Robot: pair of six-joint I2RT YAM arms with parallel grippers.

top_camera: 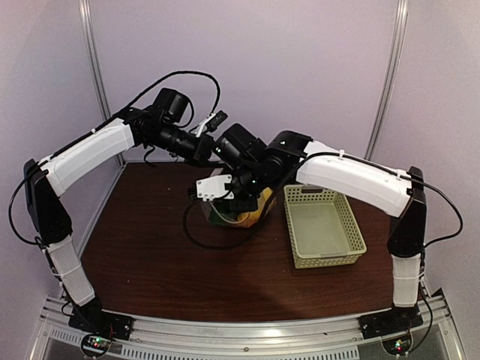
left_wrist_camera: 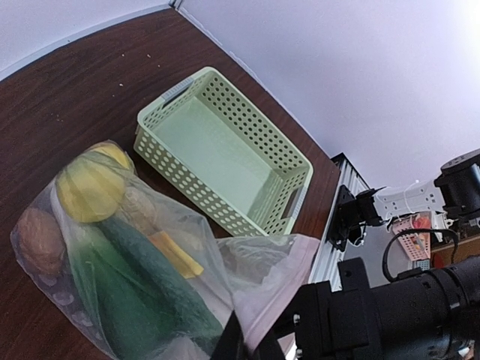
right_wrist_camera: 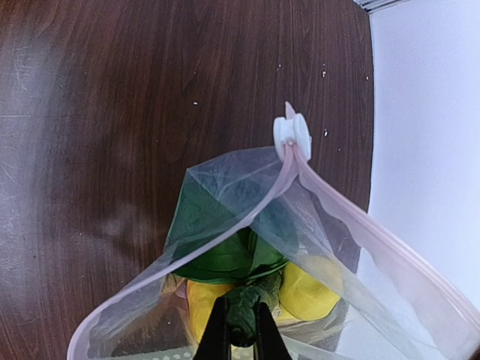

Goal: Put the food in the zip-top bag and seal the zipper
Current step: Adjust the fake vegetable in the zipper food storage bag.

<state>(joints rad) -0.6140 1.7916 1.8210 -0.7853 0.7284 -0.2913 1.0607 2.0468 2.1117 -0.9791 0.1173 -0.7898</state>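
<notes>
The clear zip-top bag (left_wrist_camera: 262, 259) lies on the dark wood table under both wrists, its mouth held up and open. Inside it I see food: a yellow lemon (left_wrist_camera: 88, 191), a green cucumber (left_wrist_camera: 150, 270), a brown round piece (left_wrist_camera: 39, 240) and an orange piece (left_wrist_camera: 176, 255). My left gripper (left_wrist_camera: 244, 346) is shut on the pinkish zipper strip (left_wrist_camera: 289, 289) at the bag's mouth. In the right wrist view the zipper (right_wrist_camera: 375, 232) carries a white slider (right_wrist_camera: 292, 133). My right gripper (right_wrist_camera: 241, 334) is shut on the end of the dark green cucumber at the mouth, above yellow lemons (right_wrist_camera: 311, 289).
A pale green lattice basket (top_camera: 324, 225) stands just right of the bag (top_camera: 229, 214), with nothing in it (left_wrist_camera: 225, 154). Both forearms cross closely above the bag. The table's back edge and the white walls are near.
</notes>
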